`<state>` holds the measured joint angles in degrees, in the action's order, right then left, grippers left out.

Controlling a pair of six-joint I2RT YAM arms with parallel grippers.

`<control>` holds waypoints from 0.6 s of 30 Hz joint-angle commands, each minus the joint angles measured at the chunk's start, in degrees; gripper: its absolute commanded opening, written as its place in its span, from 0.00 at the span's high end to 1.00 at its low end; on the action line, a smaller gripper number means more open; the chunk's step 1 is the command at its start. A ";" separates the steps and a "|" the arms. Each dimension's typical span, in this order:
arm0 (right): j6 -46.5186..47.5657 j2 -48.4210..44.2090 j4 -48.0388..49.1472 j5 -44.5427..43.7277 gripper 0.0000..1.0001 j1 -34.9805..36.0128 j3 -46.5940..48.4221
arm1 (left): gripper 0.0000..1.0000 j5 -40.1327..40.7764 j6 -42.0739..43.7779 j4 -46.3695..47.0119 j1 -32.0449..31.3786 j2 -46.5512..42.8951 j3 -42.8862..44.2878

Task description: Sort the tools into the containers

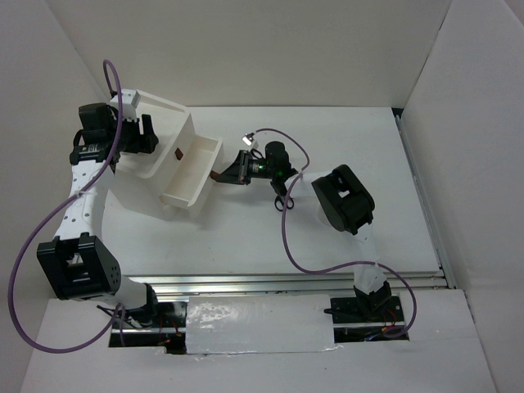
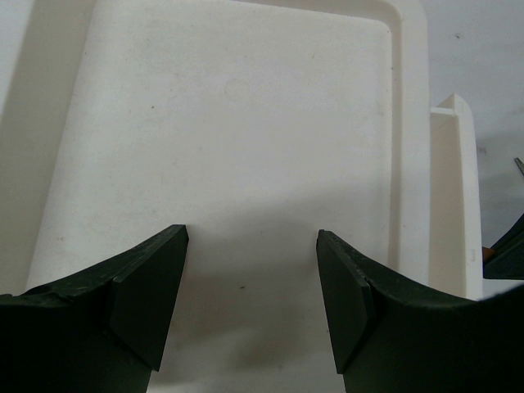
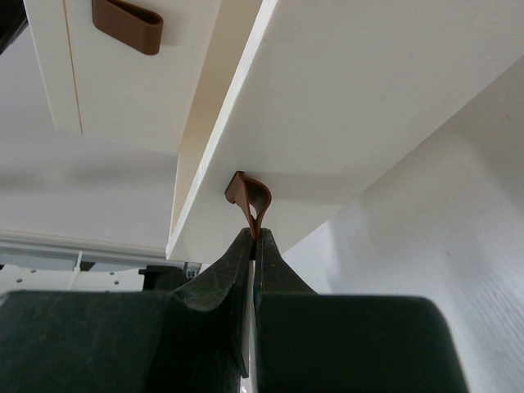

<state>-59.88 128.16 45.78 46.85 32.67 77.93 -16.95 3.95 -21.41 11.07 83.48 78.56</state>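
The white cabinet (image 1: pixel 151 168) lies at the left of the table. One drawer (image 1: pixel 196 164) is pulled out to the right, and nothing shows inside it. My right gripper (image 1: pixel 225 173) is shut on its red-brown handle (image 3: pixel 248 195), pinching the handle's thin lip between the fingertips (image 3: pixel 259 233). A second drawer with its own handle (image 3: pixel 127 24) stays pushed in. My left gripper (image 2: pixel 252 233) is open with nothing between its fingers. It hovers close over the cabinet's flat white face (image 2: pixel 237 123). Small black-handled scissors (image 1: pixel 282 201) lie on the table under the right wrist.
White walls enclose the table at the back and on both sides. A purple cable (image 1: pixel 288 237) loops across the table from the right arm. The right arm's elbow (image 1: pixel 344 201) hangs over the table's middle right.
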 commanded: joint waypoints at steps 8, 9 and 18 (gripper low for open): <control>4.77 -7.92 -3.94 2.10 1.00 -3.13 -4.98 | 0.22 3.24 -3.15 -14.10 0.97 3.88 -3.24; 4.94 -8.01 -4.38 2.19 1.00 -3.22 -5.33 | 0.22 3.15 -3.15 -13.84 0.97 3.88 -3.24; 11.18 -11.78 -14.38 2.46 0.23 -3.40 -4.11 | 0.20 1.57 -3.42 -13.83 0.88 3.88 -2.19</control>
<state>-53.04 122.23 36.07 48.53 29.67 73.36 -16.80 2.76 -21.28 11.16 83.55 78.63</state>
